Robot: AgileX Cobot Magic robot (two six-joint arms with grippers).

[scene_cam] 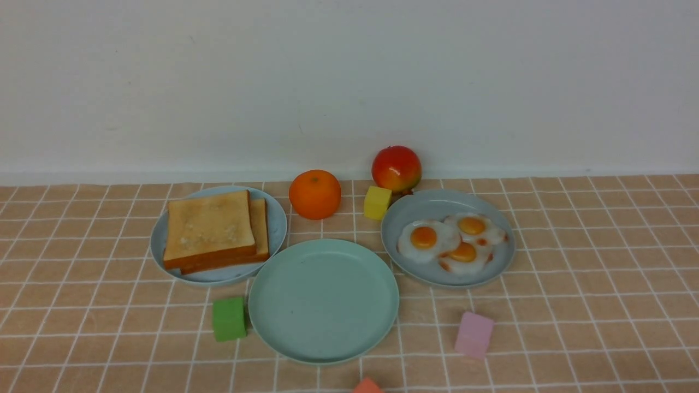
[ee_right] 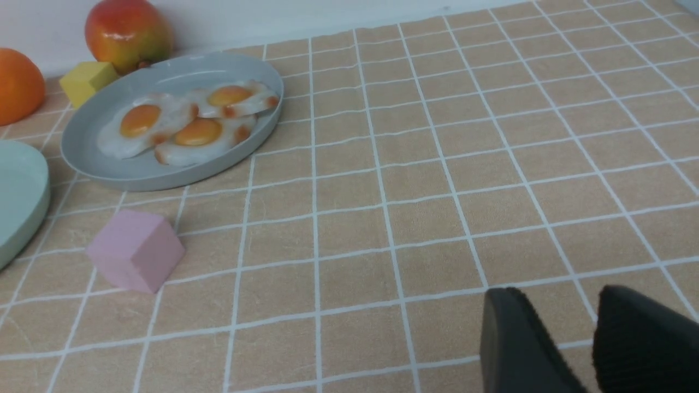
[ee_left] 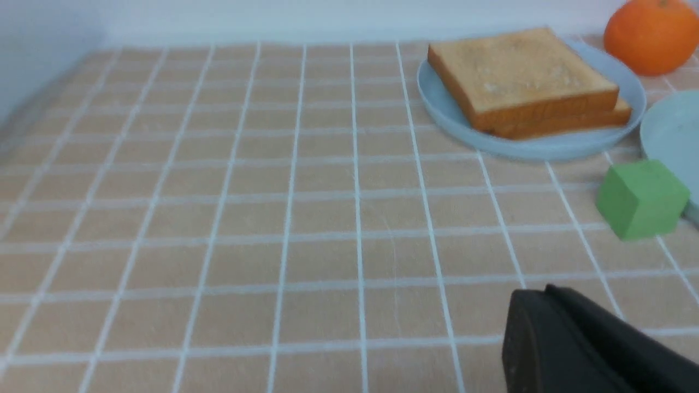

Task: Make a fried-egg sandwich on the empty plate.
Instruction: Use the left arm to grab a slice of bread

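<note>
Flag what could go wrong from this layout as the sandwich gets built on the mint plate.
1. The fried egg lies packed against two others on the grey-blue plate; a pinch may drag a neighbour along or grab the wrong one.
2. The toast slices are stacked, so one grasp could lift both or shove the lower one sideways.
3. The green block sits right beside the mint plate and could get knocked.
</note>
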